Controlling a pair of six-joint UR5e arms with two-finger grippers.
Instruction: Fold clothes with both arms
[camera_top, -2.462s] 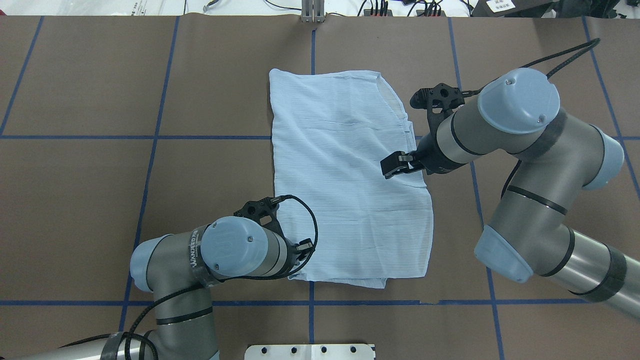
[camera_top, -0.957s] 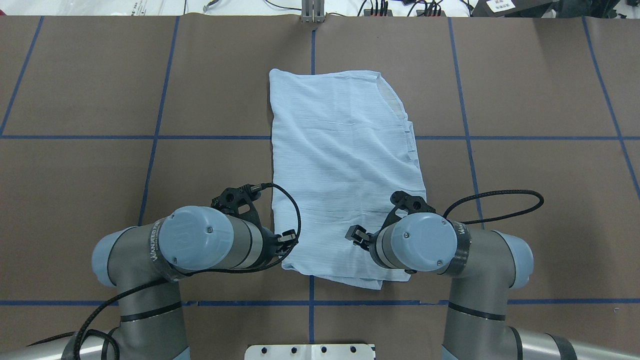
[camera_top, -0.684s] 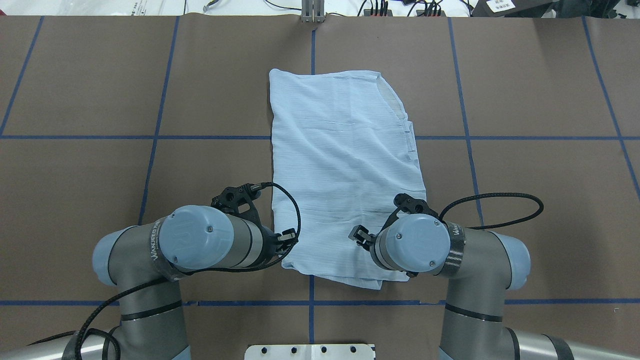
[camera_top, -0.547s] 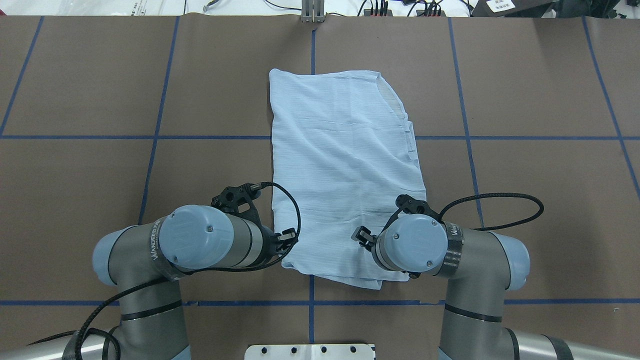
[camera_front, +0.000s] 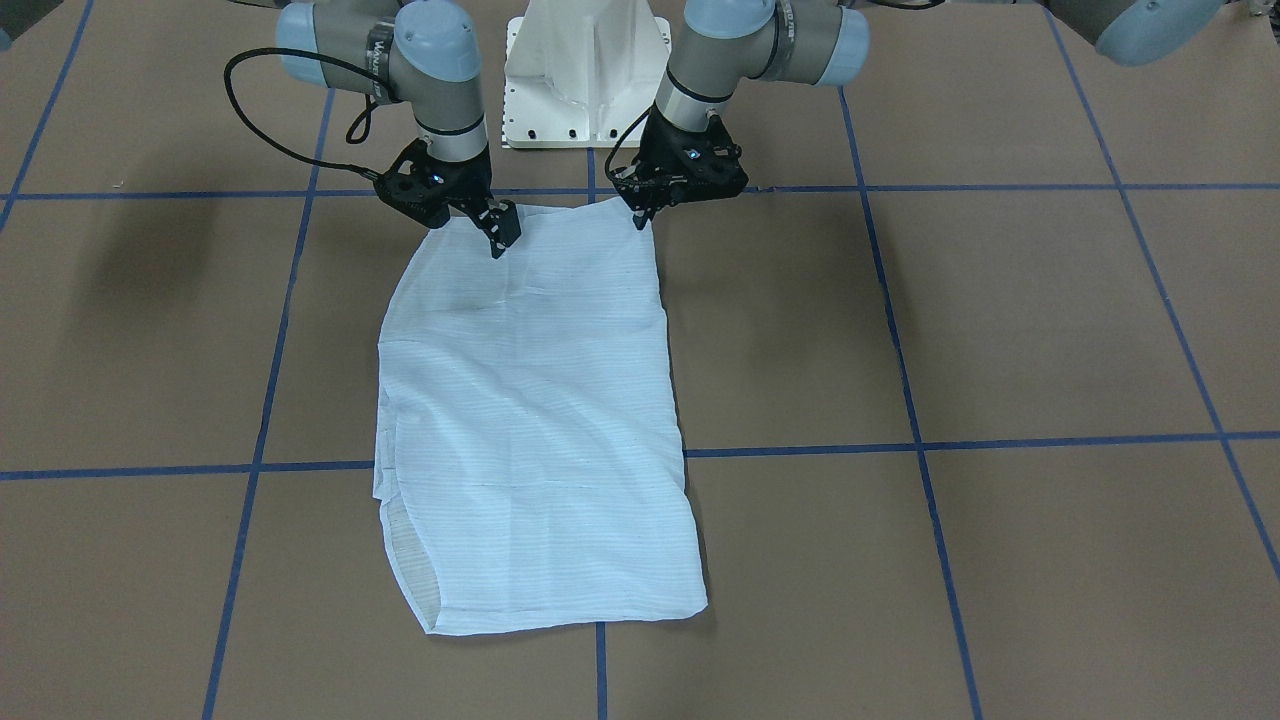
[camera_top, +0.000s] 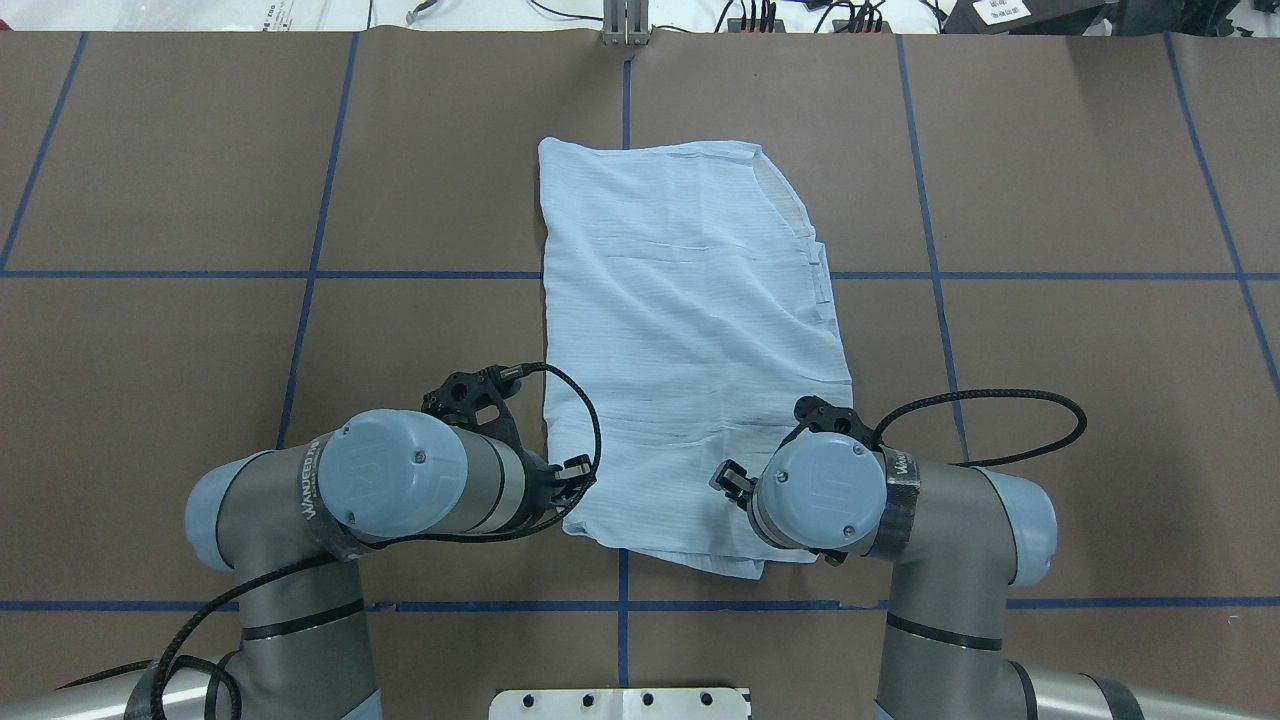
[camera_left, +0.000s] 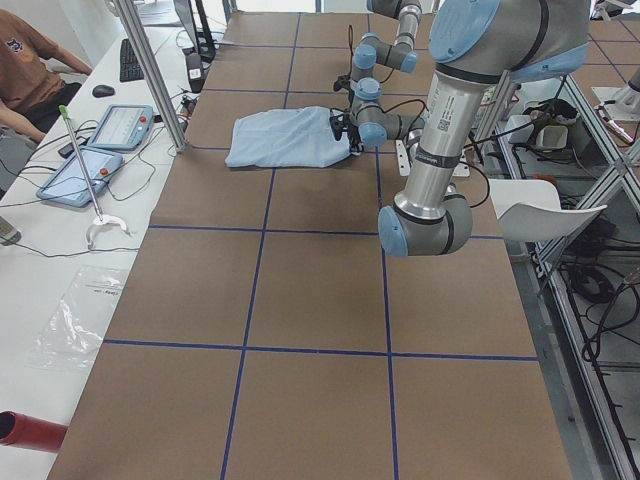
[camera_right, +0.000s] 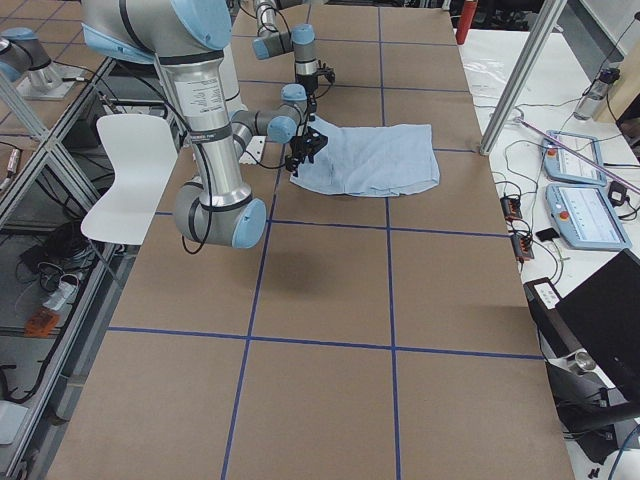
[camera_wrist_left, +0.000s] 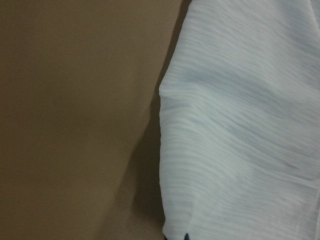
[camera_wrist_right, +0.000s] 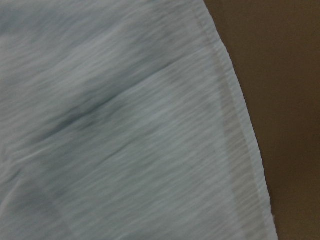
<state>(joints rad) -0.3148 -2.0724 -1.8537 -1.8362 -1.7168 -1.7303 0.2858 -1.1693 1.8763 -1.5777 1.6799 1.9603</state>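
- The shirt (camera_top: 690, 350) lies flat on the brown table (camera_top: 1050, 200), folded into a long, narrow rectangle. In the overhead view it runs from upper middle down to just above the blue tape line (camera_top: 900, 604) near the bottom.
- Both grippers are at the bottom end of that rectangle, the end nearest the white base plate (camera_top: 620, 703).
- The left gripper (camera_top: 577, 473) is at the shirt's lower left corner in the overhead view. In the front-facing view that's the top right corner of the cloth, and the fingertips point down right onto it.
- The left jaws are together. The arm covers them from above, and the left wrist view only shows the cloth's edge against the table, plus a tiny dark tip at the bottom.
- The right gripper (camera_top: 727, 478) is over the cloth, a bit in from the shirt's lower right edge rather than at the corner itself.
- In the front-facing view the right one's two fingers are wide apart, tips at or just above the fabric, with nothing pinched between them as far as we can see.
- The right wrist view is just blurry striped cloth with a hemmed edge and bare table in the upper right.
- The far end of the shirt has a curved edge at its upper right in the overhead view and lies well apart from both grippers.
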